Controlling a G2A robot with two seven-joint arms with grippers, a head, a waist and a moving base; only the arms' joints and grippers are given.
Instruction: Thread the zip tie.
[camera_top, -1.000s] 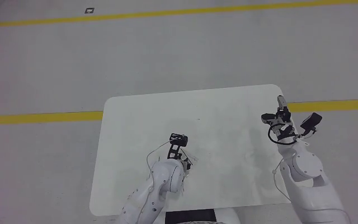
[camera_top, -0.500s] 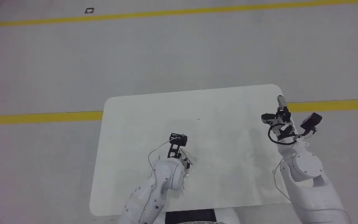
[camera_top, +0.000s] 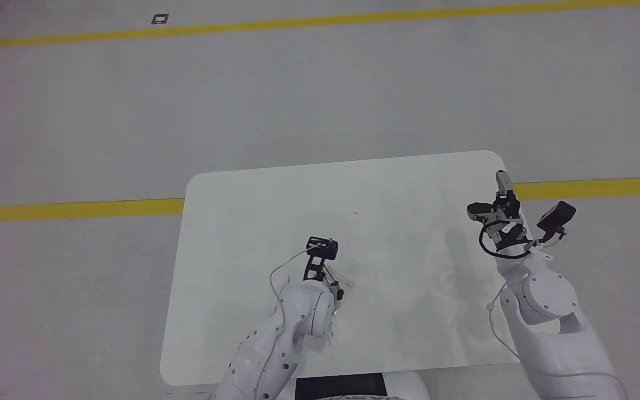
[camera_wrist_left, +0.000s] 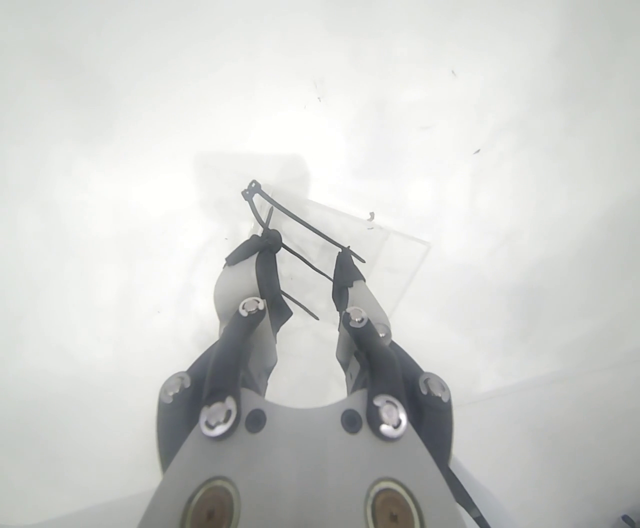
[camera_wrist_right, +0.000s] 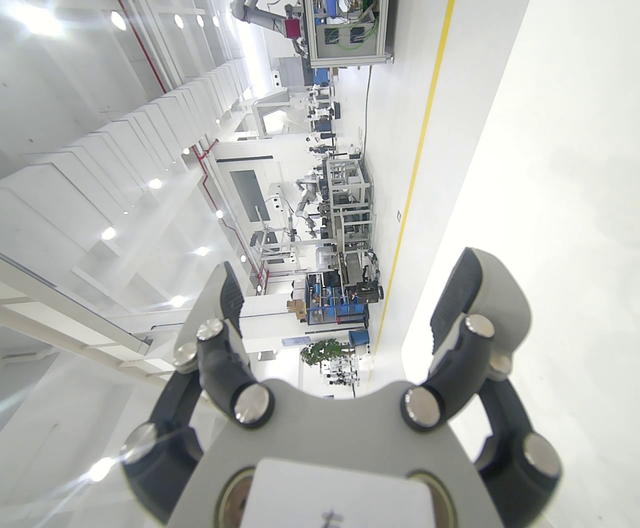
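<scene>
Here the left hand (camera_wrist_left: 305, 251), spread, straddles the zip tie (camera_wrist_left: 320, 235); the right hand (camera_wrist_right: 346, 265) is spread too

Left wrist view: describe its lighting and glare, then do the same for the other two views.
Left wrist view: bright haze washes out the white table, only the thin black plastic zip tie and left claw stand out; right wrist view: round ceiling lights flare into streaks; top view: even light, no glare.
</scene>
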